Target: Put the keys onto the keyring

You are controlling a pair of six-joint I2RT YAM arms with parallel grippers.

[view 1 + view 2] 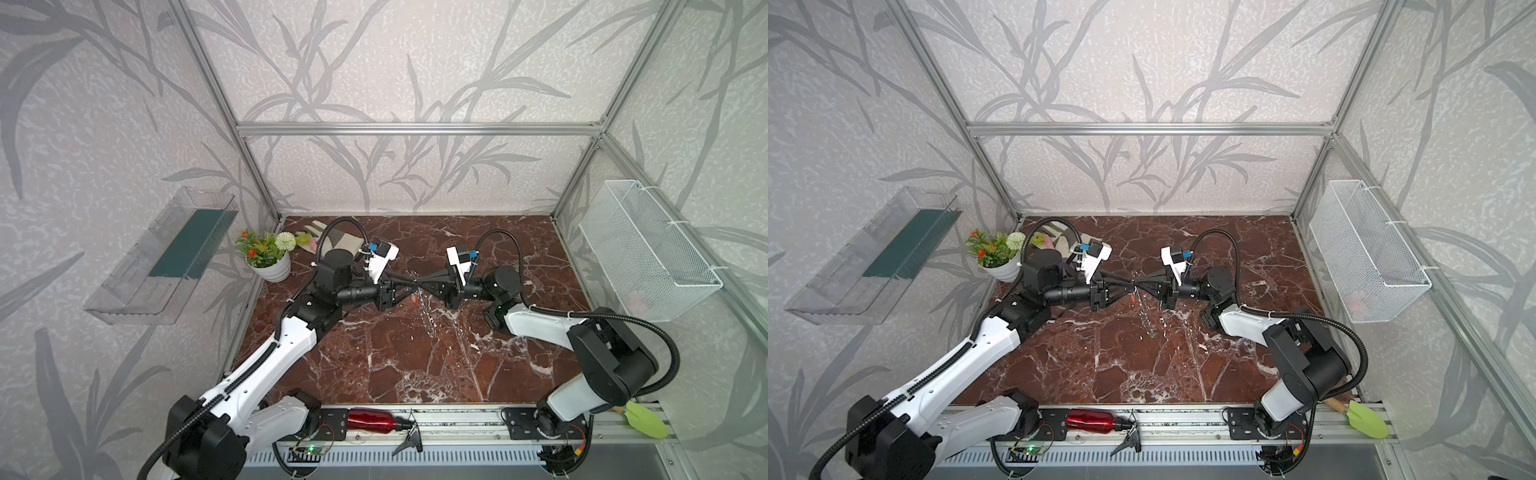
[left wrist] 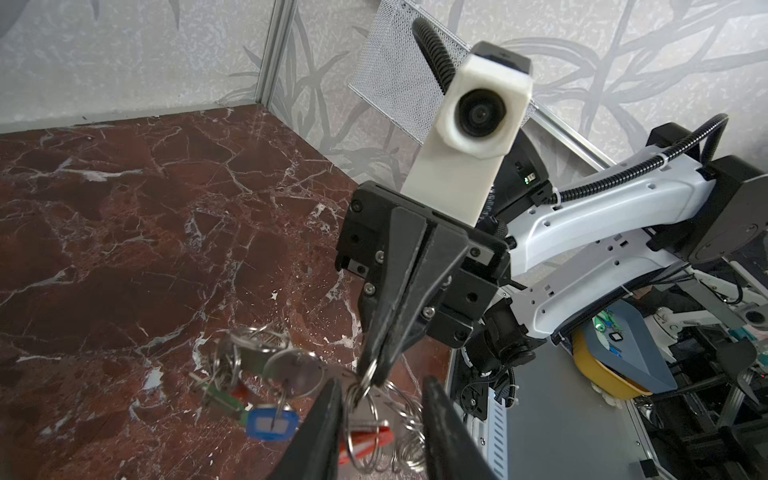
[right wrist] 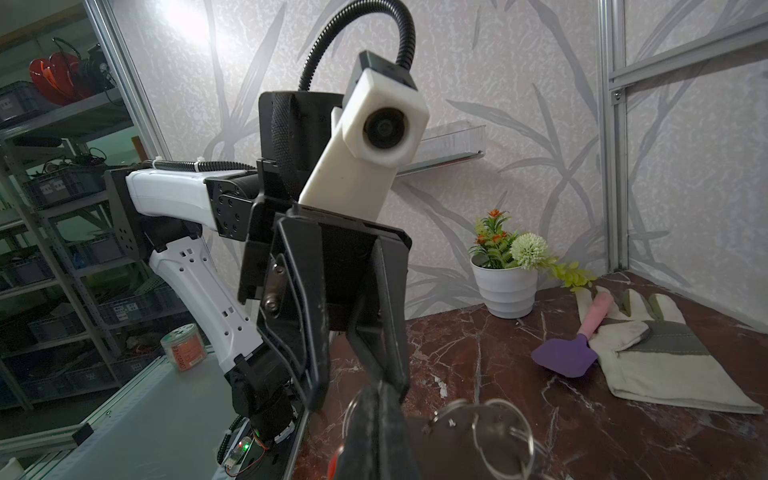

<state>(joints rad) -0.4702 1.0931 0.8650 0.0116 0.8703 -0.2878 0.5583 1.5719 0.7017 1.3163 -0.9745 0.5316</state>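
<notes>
A red bottle (image 1: 372,419) lies on the rail along the near edge of the marble-patterned worktop (image 1: 374,357), apart from the action. Above the worktop's middle, two robot arms meet tip to tip in mid-air. The right hand (image 2: 371,374) is clamped shut on a single thin split ring of the keyring (image 2: 365,415), which dangles below it, off the surface. The left hand (image 2: 381,384) has its jaws apart, straddling the neighbouring rings without visibly pinching any of them. The keys (image 2: 272,424) bunch beside and under the rings, with tags of blue, green and red-orange showing. Whether every one is already threaded cannot be told.

The bundle looks light but awkward. It is stiff, smooth metal in many loose pieces, likely to swing and twist about the one pinched ring. Round wire of that kind probably slips easily between flat pads, and a split ring is springy and should resist being pried open. The surer holds appear to be the keyring's flat grey plate for steadying it and, for a key, its flat head or plastic tag, which leaves the hole free to meet the ring.

In the far left corner, well apart, are a potted plant (image 3: 505,291) and a work glove (image 3: 648,353).
</notes>
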